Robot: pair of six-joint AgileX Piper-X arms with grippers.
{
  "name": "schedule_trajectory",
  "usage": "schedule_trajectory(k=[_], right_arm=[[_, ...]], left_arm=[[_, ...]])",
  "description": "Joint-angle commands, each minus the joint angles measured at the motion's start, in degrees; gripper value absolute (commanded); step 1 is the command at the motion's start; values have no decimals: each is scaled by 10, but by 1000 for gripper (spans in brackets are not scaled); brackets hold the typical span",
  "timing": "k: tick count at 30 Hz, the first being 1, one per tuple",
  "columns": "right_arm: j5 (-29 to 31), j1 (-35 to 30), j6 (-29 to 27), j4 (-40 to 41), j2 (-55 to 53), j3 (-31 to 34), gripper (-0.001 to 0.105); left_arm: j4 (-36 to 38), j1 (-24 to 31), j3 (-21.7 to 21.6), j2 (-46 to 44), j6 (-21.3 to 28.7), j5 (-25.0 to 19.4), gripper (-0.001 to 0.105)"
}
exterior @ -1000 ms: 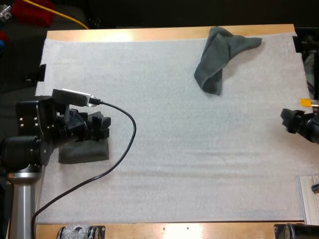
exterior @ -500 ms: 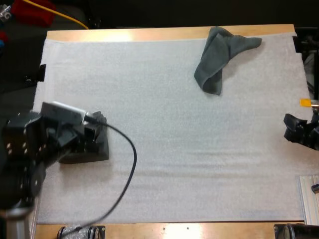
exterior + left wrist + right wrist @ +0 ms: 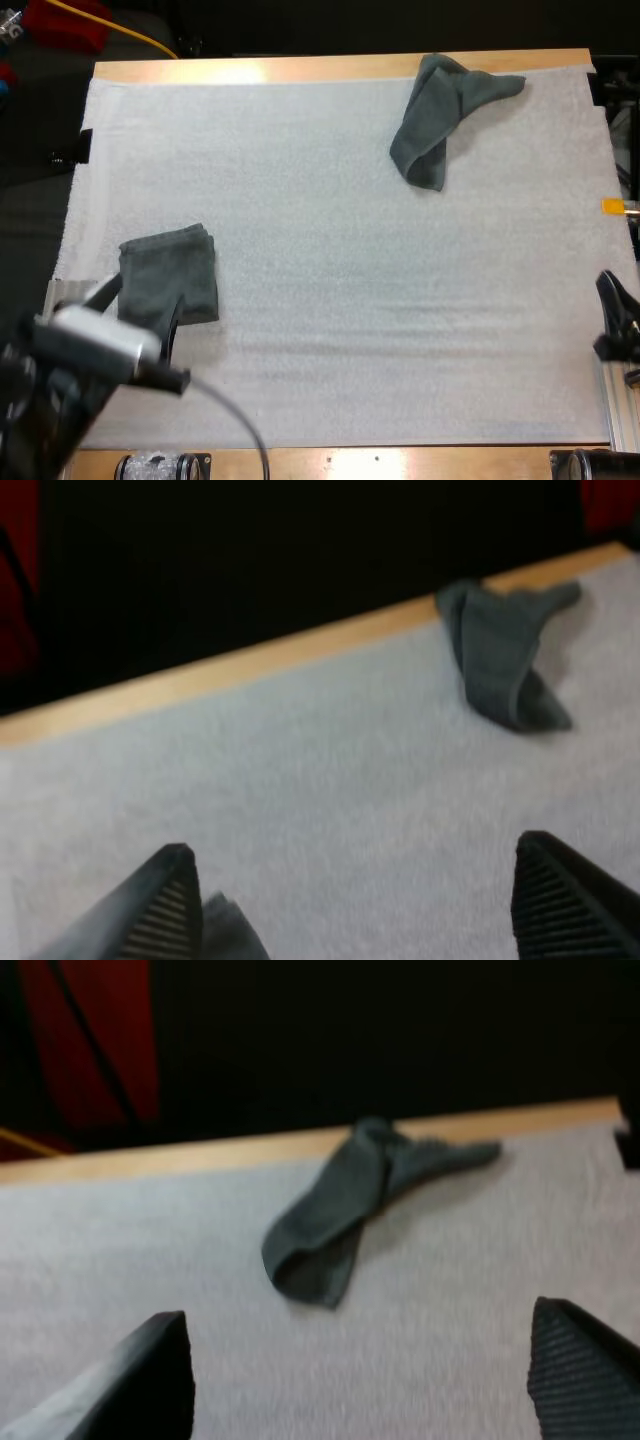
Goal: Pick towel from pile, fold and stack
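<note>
Our left gripper (image 3: 360, 905) is wide open w/ nothing in it. Its wrist view catches just a corner of the folded towel (image 3: 168, 277) beside one finger, while the high view shows most of it, flat on the white mat (image 3: 320, 300) near the left edge. Our right gripper (image 3: 365, 1375) – also spread, empty – is cut off at the high view's right edge. The crumpled towel (image 3: 440, 115) lies at the mat's far side by the table (image 3: 300, 68) rim – well apart from both.

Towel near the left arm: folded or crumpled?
Folded. The towel lies as a flat, compact rectangle with stacked edges; the left claw is open, not gripping it.
</note>
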Motion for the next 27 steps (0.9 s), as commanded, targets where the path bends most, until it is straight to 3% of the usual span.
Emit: schedule_trajectory(k=[1,9,16,23,27], right_arm=[[0,0,-6,1,-14,-3,68],[0,0,-6,1,-99,-3,68],[1,0,-1,30,-158,-3,68],[24,0,-1,61,-213,-3,68],[26,0,-1,70,-223,-8,68]], left_arm=[[0,-1,-3,-15,1,-4,63],[21,-1,-3,-116,2,19,63],[90,-1,16,-187,30,23,63],[115,-1,37,-271,29,23,63],[165,-1,37,-313,29,23,63]])
